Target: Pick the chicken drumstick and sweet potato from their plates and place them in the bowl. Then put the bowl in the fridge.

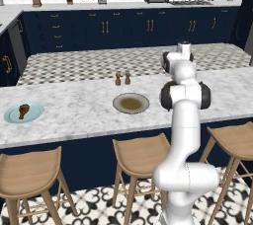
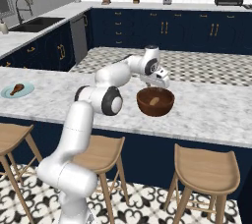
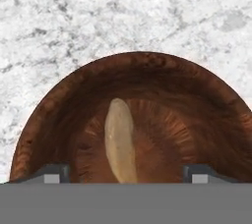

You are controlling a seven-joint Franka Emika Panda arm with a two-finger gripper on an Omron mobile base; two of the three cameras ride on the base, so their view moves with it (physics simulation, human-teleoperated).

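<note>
Hovering right over the bowl (image 3: 147, 95), the gripper (image 3: 125, 173) has its jaws spread wide with nothing between them, and the sweet potato (image 3: 120, 142) lies loose on the bowl's ribbed floor directly below. From the right base view that bowl (image 2: 155, 101) sits on the marble table (image 2: 211, 110), with the tan lump (image 2: 154, 101) resting inside and the hand (image 2: 158, 78) just above the rim. Over on the far end, the chicken drumstick (image 1: 22, 110) waits on the pale blue plate (image 1: 34, 115), well apart from the bowl, while the grey-beige plate (image 1: 131, 103) lies bare near 2 small shakers (image 1: 122, 78). So 1 item looks delivered and 1 remains, by my reading. That drumstick should be light and firm, but probably awkward: fat at 1 end, thin at the bone, and liable to roll or pivot if pinched off-centre. I'd take it across the meaty bulge, jaws squeezing the short width, not the skinny bone. The sweet potato looks stiff and needs no more handling. The bowl itself will be the heavier lift later; its wall looks smooth and rounded, so a pinch over the rim, 1 finger inside and 1 outside, seems the surest hold, kept level so the food doesn't slide.
</note>
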